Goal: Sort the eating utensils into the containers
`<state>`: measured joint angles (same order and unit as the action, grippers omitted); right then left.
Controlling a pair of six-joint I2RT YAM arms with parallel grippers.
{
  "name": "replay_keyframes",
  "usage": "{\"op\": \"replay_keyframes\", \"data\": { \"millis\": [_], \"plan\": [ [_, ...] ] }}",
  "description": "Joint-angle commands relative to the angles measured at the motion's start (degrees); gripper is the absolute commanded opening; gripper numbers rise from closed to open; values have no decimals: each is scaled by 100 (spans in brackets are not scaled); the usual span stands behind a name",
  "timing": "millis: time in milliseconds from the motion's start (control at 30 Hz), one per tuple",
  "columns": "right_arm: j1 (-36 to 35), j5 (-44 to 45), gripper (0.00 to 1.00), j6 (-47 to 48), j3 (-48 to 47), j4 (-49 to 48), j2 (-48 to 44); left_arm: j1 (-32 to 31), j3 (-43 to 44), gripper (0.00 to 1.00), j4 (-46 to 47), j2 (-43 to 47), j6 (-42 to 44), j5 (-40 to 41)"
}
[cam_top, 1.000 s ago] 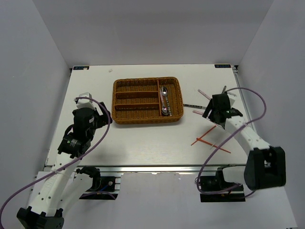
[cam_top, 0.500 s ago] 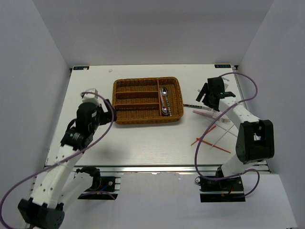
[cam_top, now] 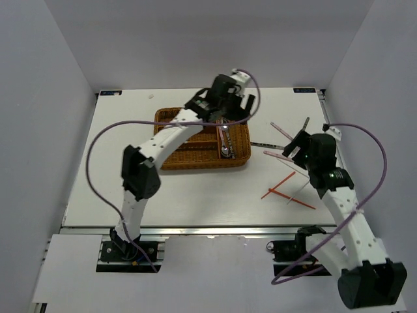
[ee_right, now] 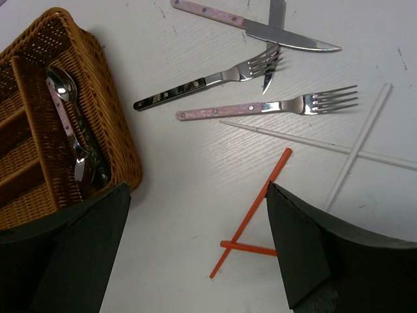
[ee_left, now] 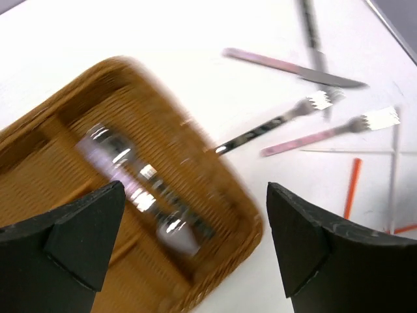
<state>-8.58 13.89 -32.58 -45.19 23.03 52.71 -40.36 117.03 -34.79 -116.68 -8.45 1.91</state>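
Top external view: left hand (cam_top: 230,106), spread wide and empty, hovers over two spoons (cam_top: 225,146) in the wicker tray (cam_top: 195,165). Right hand (cam_top: 296,145), likewise spread, hangs above loose forks (ee_right: 260,107).

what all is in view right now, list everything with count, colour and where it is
wicker tray: one, brown, mid table
spoons: two, silver, tray's crosswise slot
dark-handled fork: one, right of tray
pink-handled fork: one, beside it
pink-handled knife: one, beyond the forks
second knife: one, silver blade, crossing that knife
white chopsticks: two, crossed
red chopsticks: two, crossed
table: one, white
left tool: black, open, over tray
right tool: black, open, over loose utensils
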Motion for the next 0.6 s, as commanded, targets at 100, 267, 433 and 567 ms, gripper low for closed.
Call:
{"op": "replay_keyframes", "data": {
  "millis": [100, 267, 433, 567],
  "plan": [
    [84, -35, 89, -20, 151, 554, -901, -655, 1157, 98, 800, -900, 1485, -1369],
    [84, -719, 89, 5, -270, 922, -1684, -948, 783, 90, 1774, -1581, 2127, -1298],
    [84, -1116, 89, 313, -324, 1380, -2088, -983, 1622, 67, 1790, -2473, 2374, -1448],
    [84, -1125, 89, 506, -332, 1625, -2396, -983, 1252, 59, 2072, -2473, 2383, -1527]
  ]
}}
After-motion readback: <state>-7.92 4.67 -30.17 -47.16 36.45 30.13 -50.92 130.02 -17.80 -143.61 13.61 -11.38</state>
